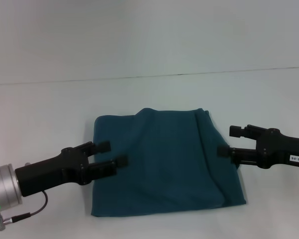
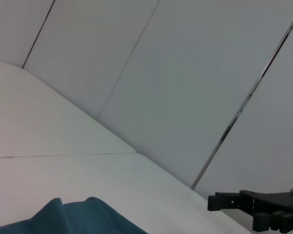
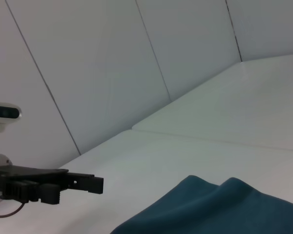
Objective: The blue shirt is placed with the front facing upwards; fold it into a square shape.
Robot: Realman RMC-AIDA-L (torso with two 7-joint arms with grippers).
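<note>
Head view: blue shirt (image 1: 164,162) folded; L gripper (image 1: 113,155) & R gripper (image 1: 227,141) fingers apart, flanking it.

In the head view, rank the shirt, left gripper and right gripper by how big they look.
1. Shirt, clearly largest.
2. Left gripper and right gripper: they look about alike, both with fingers open at the shirt's side edges, so I won't rank them.
</note>
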